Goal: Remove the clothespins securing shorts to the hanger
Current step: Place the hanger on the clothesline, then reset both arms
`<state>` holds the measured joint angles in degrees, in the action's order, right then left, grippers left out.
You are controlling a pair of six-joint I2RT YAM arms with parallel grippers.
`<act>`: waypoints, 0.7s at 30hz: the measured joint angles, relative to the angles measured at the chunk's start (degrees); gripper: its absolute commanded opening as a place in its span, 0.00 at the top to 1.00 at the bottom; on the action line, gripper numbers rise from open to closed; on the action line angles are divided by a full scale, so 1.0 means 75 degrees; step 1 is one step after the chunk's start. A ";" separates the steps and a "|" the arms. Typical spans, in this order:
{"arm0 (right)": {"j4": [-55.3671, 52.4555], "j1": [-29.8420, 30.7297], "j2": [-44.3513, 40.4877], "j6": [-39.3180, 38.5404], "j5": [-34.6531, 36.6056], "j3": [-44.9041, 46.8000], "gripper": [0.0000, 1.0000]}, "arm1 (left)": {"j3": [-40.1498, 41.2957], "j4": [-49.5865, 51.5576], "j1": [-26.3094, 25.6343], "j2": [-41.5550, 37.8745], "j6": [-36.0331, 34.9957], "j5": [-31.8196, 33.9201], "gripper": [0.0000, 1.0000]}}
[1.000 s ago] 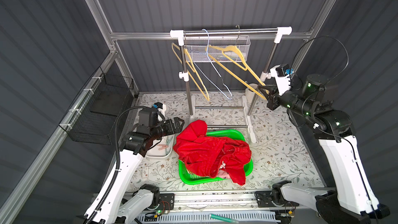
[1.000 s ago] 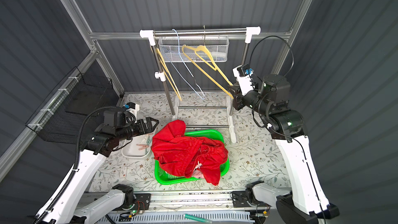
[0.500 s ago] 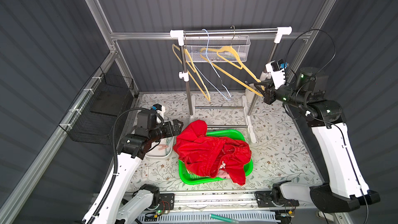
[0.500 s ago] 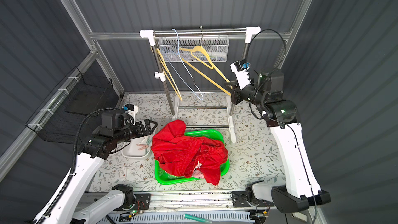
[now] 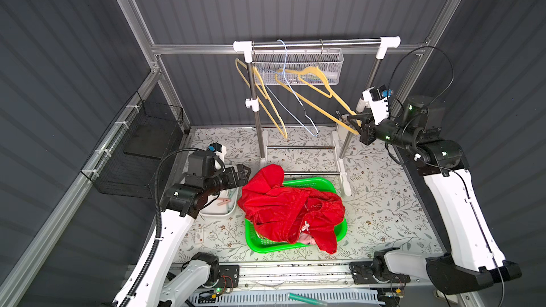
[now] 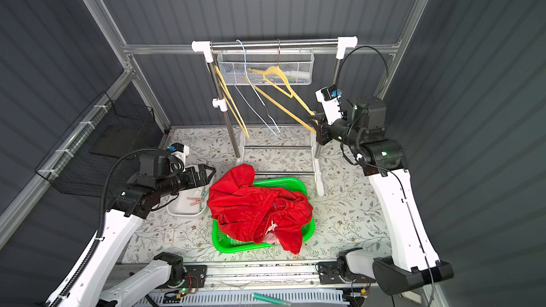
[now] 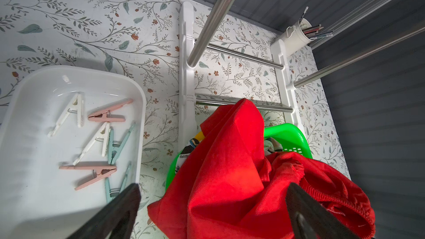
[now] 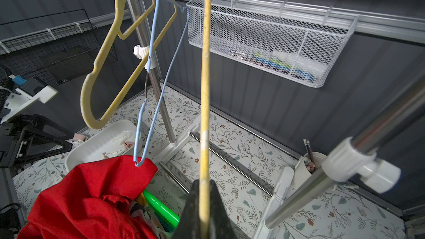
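While we're clenching the bare hanger (image 5: 319,107) in our R claw (image 5: 351,124), our released L claw (image 5: 246,174) is hovering nearer the clothespins (image 5: 223,201), lying in tray (image 5: 218,213) at its 7 o'clock; shorts (image 5: 283,211) at 5.

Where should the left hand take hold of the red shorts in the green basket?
Likely the raised fold of the red shorts standing over the basket's far rim. Come sideways from the tray side, where the open left hand is: that peak stands free; the rest lies bunched.

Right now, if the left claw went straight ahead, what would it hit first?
Probably the red shorts heaped on the green basket, straight ahead of the open left gripper; depth is uncertain.
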<state>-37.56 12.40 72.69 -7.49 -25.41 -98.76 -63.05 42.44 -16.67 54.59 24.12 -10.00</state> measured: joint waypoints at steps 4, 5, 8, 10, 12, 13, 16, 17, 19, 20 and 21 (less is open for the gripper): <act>0.0189 0.0000 -0.0093 0.0020 0.0003 0.0090 0.62 | 0.0000 0.0000 0.0000 0.0000 0.0000 0.0026 0.00; 0.0256 -0.0006 -0.0157 0.0026 0.0012 0.0187 0.56 | 0.0000 0.0000 0.0000 0.0000 -0.0003 0.0055 0.00; 0.0466 -0.0020 -0.0469 0.0117 0.0026 0.0603 0.46 | 0.0000 0.0003 0.0000 0.0000 -0.0038 0.0157 0.00; 0.0676 -0.0044 -0.0761 0.0178 0.0044 0.0991 0.41 | 0.0000 0.0003 0.0000 0.0000 -0.0090 0.0265 0.00; 0.0991 -0.0058 -0.1163 0.0274 0.0090 0.1510 0.35 | 0.0000 0.0003 0.0000 0.0000 -0.0146 0.0391 0.00; 0.1160 -0.0067 -0.1411 0.0335 0.0134 0.1836 0.31 | 0.0009 -0.0003 0.0000 -0.0003 -0.0169 0.0466 0.00; 0.1728 -0.0093 -0.2323 0.0516 0.0309 0.2926 0.22 | 0.0128 -0.0038 0.0000 -0.0093 -0.0256 0.0717 0.00; 0.1979 -0.0099 -0.2669 0.0589 0.0446 0.3322 0.19 | 0.0210 -0.0093 0.0000 -0.0143 -0.0291 0.0810 0.00; 0.2422 -0.0105 -0.3308 0.0731 0.0755 0.4092 0.03 | 0.0420 -0.0280 0.0000 -0.0274 -0.0376 0.1017 0.00; 0.2655 -0.0108 -0.3628 0.0822 0.0924 0.4535 0.01 | 0.0548 -0.0379 0.0000 -0.0356 -0.0414 0.1137 0.00; 0.2853 -0.0114 -0.3902 0.0839 0.1067 0.4887 0.01 | 0.0691 -0.0504 0.0000 -0.0446 -0.0460 0.1241 0.00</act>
<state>-16.16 11.55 43.42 -1.19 -17.41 -62.11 -57.87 38.65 -16.67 51.24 20.67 -0.69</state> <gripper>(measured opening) 0.959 0.997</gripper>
